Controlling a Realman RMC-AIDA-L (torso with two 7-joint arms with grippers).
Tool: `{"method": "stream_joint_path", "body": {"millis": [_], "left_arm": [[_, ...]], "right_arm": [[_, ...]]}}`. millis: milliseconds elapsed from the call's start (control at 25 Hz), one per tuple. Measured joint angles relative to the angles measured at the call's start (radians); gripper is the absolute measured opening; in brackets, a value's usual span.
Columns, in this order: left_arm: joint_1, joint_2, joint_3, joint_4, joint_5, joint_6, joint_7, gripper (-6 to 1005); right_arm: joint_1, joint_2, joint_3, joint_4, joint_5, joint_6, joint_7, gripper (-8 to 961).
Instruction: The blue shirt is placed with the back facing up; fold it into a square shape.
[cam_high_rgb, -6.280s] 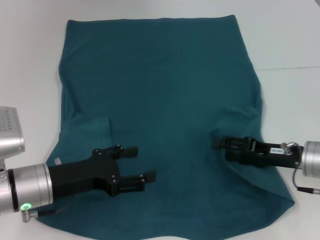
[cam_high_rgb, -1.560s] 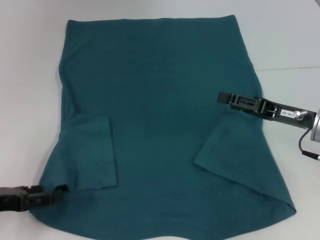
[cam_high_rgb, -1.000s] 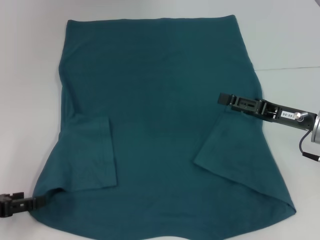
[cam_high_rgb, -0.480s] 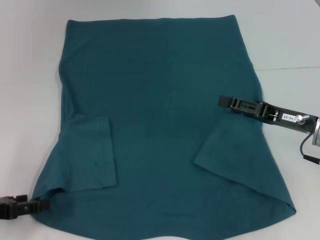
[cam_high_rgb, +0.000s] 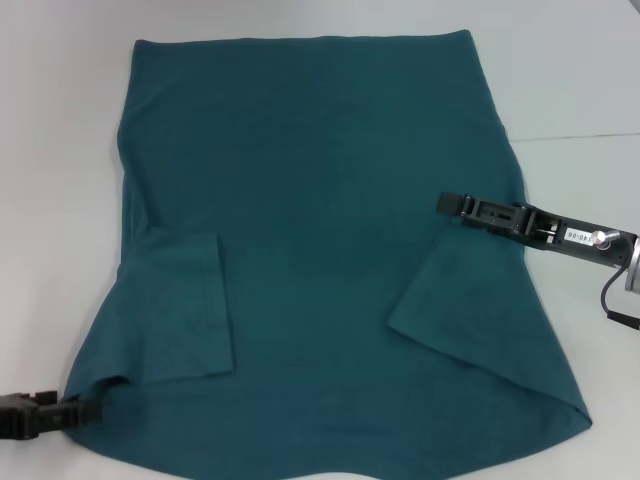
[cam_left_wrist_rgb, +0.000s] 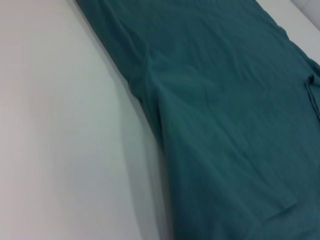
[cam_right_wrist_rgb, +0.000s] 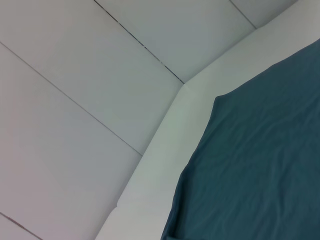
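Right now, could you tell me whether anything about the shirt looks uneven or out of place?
Both sleeves of the blue shirt are folded inward but unevenly: the left flap lies straight, the right flap slants diagonally.

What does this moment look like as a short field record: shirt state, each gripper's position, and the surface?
garment: blue shirt, spread flat, plain side up
sleeves: both folded inward onto the body
left gripper: at the shirt's near left corner, low by the table
right gripper: over the shirt's right edge, above the folded right sleeve
surface: white table
fold progress: body not yet folded, no square shape
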Motion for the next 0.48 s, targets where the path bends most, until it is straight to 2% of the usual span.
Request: {"method": "stream_joint_path", "body": {"millis": [480], "left_arm": [[-0.022,-0.003,0.036,0.0,0.008,0.096,0.002,888]], "right_arm": [[-0.004,-0.003,0.001,-0.001,0.0,-0.002,0.0,927]]}}
